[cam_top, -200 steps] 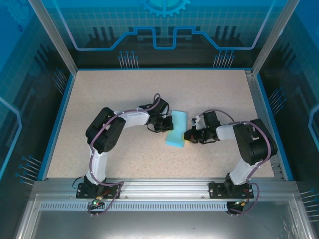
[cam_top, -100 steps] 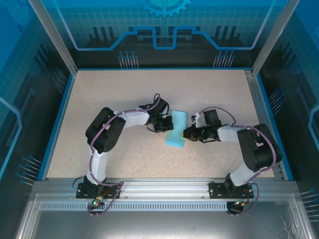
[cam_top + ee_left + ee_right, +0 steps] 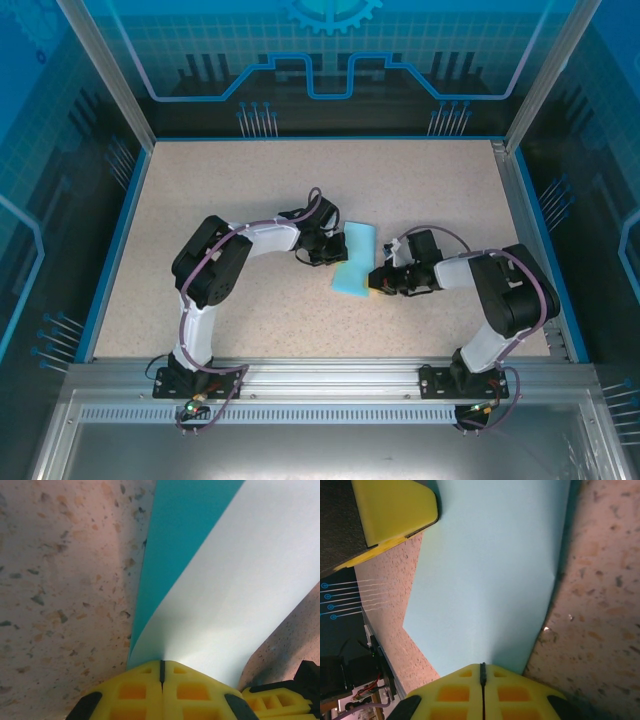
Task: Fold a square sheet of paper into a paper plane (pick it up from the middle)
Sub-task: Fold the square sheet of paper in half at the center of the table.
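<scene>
Square sheet of paper (image 3: pixel 354 262) sits mid-table (image 3: pixel 230 170), spanning between the two grippers, with left gripper (image 3: pixel 327 257) fingers pressed together on its left edge and right gripper (image 3: pixel 377 280) fingers pinched on its near-right edge.

The paper (image 3: pixel 355 262) is plain light blue and sits just right of centre in the top view, running from upper right to lower left. It's not flat, more like a curled strip of nearly even width. From the left wrist view it fans from bottom centre to the upper right, with a darker teal strip along its left edge. Right wrist view shows a faint kink on its right edge.
</scene>
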### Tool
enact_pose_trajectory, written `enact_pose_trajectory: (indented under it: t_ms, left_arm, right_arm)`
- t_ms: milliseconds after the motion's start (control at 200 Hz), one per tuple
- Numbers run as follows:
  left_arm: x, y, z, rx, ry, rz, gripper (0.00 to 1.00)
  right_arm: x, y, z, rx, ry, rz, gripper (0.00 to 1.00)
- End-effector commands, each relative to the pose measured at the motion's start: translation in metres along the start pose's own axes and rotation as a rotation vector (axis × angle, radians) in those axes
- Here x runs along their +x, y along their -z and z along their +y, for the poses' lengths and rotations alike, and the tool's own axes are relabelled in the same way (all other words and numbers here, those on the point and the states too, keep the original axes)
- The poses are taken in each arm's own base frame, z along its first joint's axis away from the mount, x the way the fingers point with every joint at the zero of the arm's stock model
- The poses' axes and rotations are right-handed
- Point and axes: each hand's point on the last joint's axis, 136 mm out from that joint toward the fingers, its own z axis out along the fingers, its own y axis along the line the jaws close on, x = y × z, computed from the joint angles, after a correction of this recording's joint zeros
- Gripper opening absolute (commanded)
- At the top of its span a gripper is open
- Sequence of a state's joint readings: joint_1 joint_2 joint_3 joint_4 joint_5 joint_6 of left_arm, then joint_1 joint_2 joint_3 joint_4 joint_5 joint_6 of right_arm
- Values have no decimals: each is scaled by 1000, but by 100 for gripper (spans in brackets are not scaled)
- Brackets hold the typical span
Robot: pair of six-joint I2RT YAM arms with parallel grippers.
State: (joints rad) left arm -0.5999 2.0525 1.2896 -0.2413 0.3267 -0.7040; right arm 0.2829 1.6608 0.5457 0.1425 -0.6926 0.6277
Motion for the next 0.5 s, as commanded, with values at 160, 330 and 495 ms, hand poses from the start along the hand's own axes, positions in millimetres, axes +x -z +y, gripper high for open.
enact_pose_trajectory:
  t_ms: [160,330,495]
  left_arm:
    - [15,-11,26,-93,12,45,0]
    - [15,-11,26,-93,14,43,0]
    - [14,-10,25,-91,12,43,0]
  right_arm:
    - [6,7,23,-32,54,9,7]
    - [16,1,13,0,46,29,7]
    - [30,-9,-12,45,3,65,6]
